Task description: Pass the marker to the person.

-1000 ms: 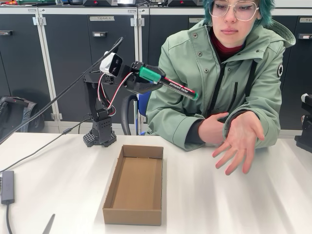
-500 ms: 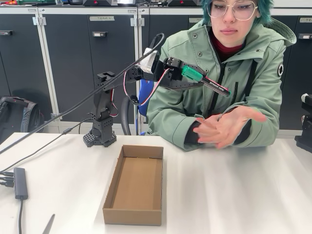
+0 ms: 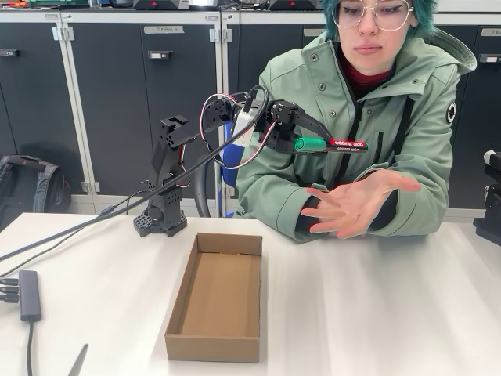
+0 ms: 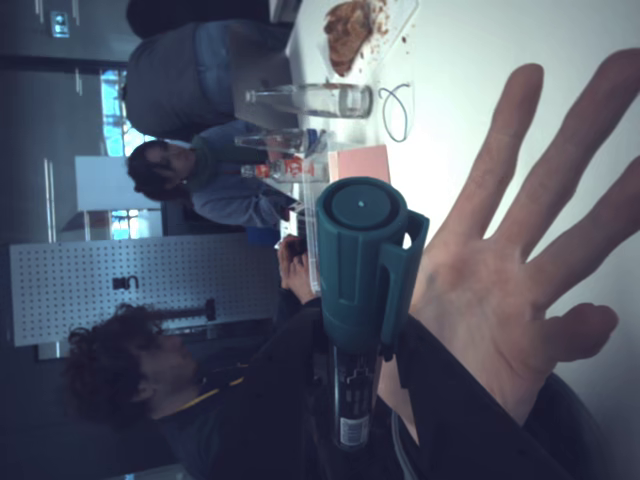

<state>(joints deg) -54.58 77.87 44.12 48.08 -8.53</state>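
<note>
**Robot holds a marker out above an open hand**

A black robot arm (image 3: 168, 168) stands at the back of a white table (image 3: 376, 313). Its gripper (image 3: 301, 137) has its jaws closed around a thick marker with a green cap and a dark barrel with a red band (image 3: 330, 145). The marker lies flat in the air and points to the right of the picture. Just under it, not touching, a person in a sage-green jacket (image 3: 368, 117) holds out an open hand (image 3: 356, 205), palm up. A brown cardboard box (image 3: 219, 296) sits open on the table. Dark cupboards (image 3: 117, 94) stand behind.
</note>
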